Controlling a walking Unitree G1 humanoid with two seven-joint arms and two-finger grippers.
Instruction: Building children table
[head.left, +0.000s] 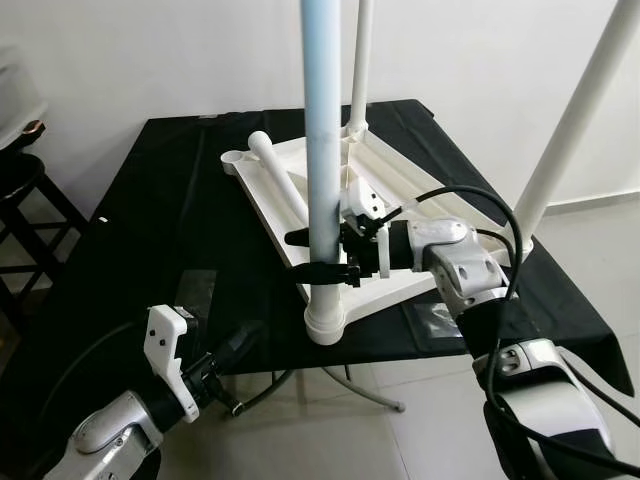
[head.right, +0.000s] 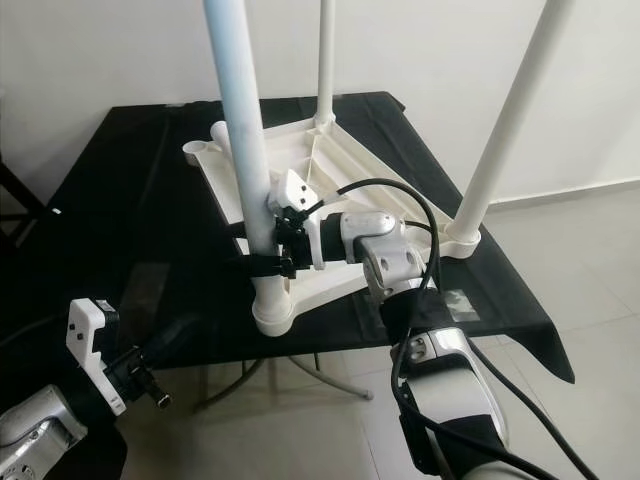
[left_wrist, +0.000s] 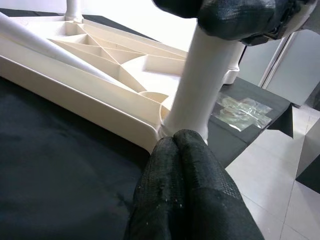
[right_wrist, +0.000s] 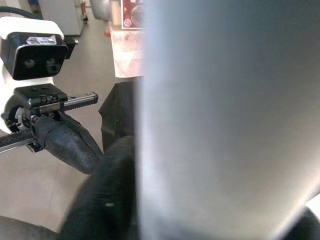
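A white children's table top (head.left: 405, 185) lies upside down on a black table (head.left: 170, 230). Three white legs stand up from its corners, and a fourth leg (head.left: 278, 180) lies loose across its underside. My right gripper (head.left: 325, 252) is shut on the near leg (head.left: 322, 150) just above its socket (head.left: 324, 322); up close that leg (right_wrist: 225, 120) sits against a black finger (right_wrist: 105, 200). My left gripper (head.left: 240, 345) hangs low at the black table's front edge, shut on nothing, with its fingertips (left_wrist: 186, 142) close to the near socket (left_wrist: 192, 110).
A clear plastic bag (head.left: 435, 322) lies on the black table by the near right corner. A dark stool (head.left: 25, 190) stands at the far left. Pale tiled floor (head.left: 400, 430) lies in front, and a white wall stands behind.
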